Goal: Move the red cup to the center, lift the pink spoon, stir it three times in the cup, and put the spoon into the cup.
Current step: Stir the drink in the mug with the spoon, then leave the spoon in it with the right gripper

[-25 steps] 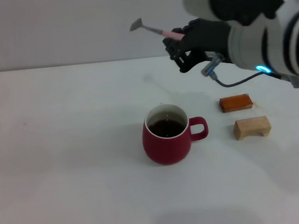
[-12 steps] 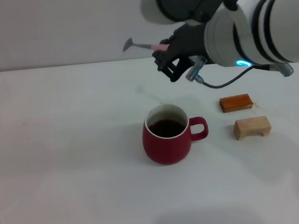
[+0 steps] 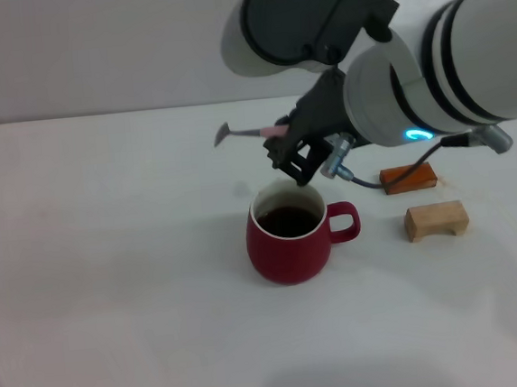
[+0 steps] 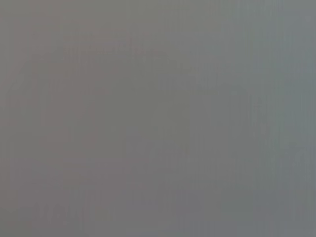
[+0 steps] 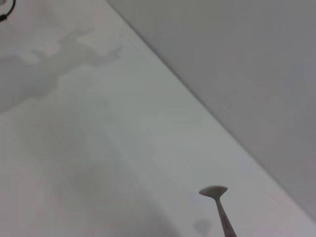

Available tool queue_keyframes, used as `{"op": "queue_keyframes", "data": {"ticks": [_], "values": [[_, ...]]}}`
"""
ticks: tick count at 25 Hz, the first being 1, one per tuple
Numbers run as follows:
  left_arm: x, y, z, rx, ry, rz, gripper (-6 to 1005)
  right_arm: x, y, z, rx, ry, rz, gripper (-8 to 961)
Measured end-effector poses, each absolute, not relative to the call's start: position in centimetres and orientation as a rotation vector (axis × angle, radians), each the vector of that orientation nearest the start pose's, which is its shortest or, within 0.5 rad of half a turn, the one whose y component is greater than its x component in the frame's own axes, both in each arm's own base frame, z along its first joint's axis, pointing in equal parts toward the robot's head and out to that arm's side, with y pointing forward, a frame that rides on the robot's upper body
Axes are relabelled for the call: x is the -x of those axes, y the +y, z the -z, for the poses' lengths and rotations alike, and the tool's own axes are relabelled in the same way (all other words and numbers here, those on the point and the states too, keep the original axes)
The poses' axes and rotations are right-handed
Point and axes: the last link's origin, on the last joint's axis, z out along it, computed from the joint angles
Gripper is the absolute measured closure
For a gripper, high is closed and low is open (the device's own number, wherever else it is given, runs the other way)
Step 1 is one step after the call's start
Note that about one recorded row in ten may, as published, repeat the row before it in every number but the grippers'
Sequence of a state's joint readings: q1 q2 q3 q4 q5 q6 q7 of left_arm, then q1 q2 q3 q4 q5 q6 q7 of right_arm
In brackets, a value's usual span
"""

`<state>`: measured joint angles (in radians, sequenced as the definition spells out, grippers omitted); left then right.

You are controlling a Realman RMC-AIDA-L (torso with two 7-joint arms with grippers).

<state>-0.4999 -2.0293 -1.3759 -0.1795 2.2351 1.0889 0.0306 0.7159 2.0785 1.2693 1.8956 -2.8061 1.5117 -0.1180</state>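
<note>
**Spoon hanging just above the mug**

The right gripper [image 3: 293,154] is hovering over the far rim of the red cup [image 3: 288,233], its dark fingers pinching the pink spoon [image 3: 251,133] by the pale handle. The spoon is lying nearly level in the air, grey bowl pointing toward the robot's left, clear of the cup. The cup is sitting upright mid-table with dark liquid inside, handle facing the tan wooden block [image 3: 436,220] and orange-brown block [image 3: 408,177]. In the right wrist view, the spoon bowl [image 5: 214,191] is showing above the white table [image 5: 74,163]. The left gripper is out of sight.
</note>
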Motion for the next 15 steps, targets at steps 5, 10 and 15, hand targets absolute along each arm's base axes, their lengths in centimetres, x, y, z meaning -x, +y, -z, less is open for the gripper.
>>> {"op": "queue_keyframes", "data": {"ticks": [5,10,15], "values": [[36.5,36.3,-8.0,1.092,-0.582,0.583,155,-3.5,31.1,2.0,2.489,0.398,0.322,799],[36.5,36.3,-8.0,1.091,-0.582,0.584,155,-4.6,30.6,2.2,2.503,0.445,0.344,799],[36.3,36.5,-8.0,1.093,-0.578,0.587,155,-5.4,30.2,2.3,2.516,0.485,0.36,799]]}}
